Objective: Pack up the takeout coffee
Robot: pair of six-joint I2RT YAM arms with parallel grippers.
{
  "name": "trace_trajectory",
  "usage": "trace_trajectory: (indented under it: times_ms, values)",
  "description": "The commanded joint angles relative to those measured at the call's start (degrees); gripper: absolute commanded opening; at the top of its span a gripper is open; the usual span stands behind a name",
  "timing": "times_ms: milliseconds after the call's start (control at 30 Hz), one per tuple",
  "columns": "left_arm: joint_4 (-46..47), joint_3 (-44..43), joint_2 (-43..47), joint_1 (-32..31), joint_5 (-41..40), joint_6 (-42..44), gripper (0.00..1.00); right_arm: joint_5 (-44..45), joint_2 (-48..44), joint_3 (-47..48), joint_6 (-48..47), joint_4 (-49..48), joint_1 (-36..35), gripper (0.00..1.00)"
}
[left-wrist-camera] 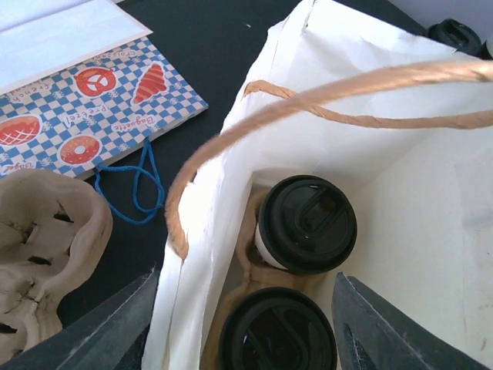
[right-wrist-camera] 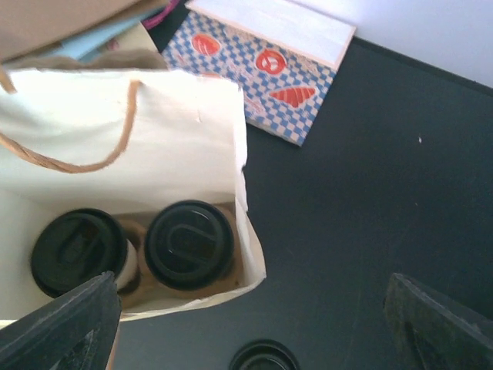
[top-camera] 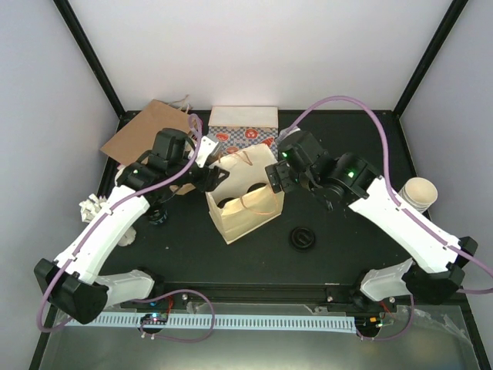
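Both coffees [left-wrist-camera: 306,223] are sitting lids-up down in the white bag [left-wrist-camera: 400,177], my left gripper [left-wrist-camera: 246,285] is spread over them and the right gripper [right-wrist-camera: 250,285] is wide open too, so I'd lift the left straight up, dodging that twisted handle [left-wrist-camera: 308,100].

The left claw [top-camera: 215,175] and right claw [top-camera: 275,178] flank the open paper bag [top-camera: 248,217], a loose black lid [top-camera: 303,237] near it.

The nearer takeout coffee [left-wrist-camera: 277,331] is cut off by the left wrist view's bottom edge, and the cardboard cup carrier [left-wrist-camera: 46,247] by its left edge. A loose black lid [right-wrist-camera: 263,356] is cropped at the right wrist view's bottom edge. Cup bodies are largely hidden beneath lids.
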State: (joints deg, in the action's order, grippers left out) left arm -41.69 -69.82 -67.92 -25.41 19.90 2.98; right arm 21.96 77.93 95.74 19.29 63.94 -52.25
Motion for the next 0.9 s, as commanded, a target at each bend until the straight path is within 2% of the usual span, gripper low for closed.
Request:
trace_trajectory:
  times_ms: [0,133,267,867]
  values:
    - [2.53,-3.08,-1.27,-1.77,-5.22,0.91,0.62,2.08,1.04,-2.29,0.29,0.74,0.90,0.93]
    - [2.97,-4.92,-2.79,-3.26,-9.59,2.24,0.62,-1.82,3.05,-2.01,-0.66,0.25,2.49,0.84]
    - [3.50,-5.91,-3.48,-4.30,-10.23,3.78,0.63,-5.20,6.51,-0.05,-1.68,0.85,3.36,0.76]
    - [4.23,-9.07,-5.12,-6.13,-12.53,6.04,0.65,-10.28,8.11,-3.62,-3.57,-4.01,6.19,0.70]
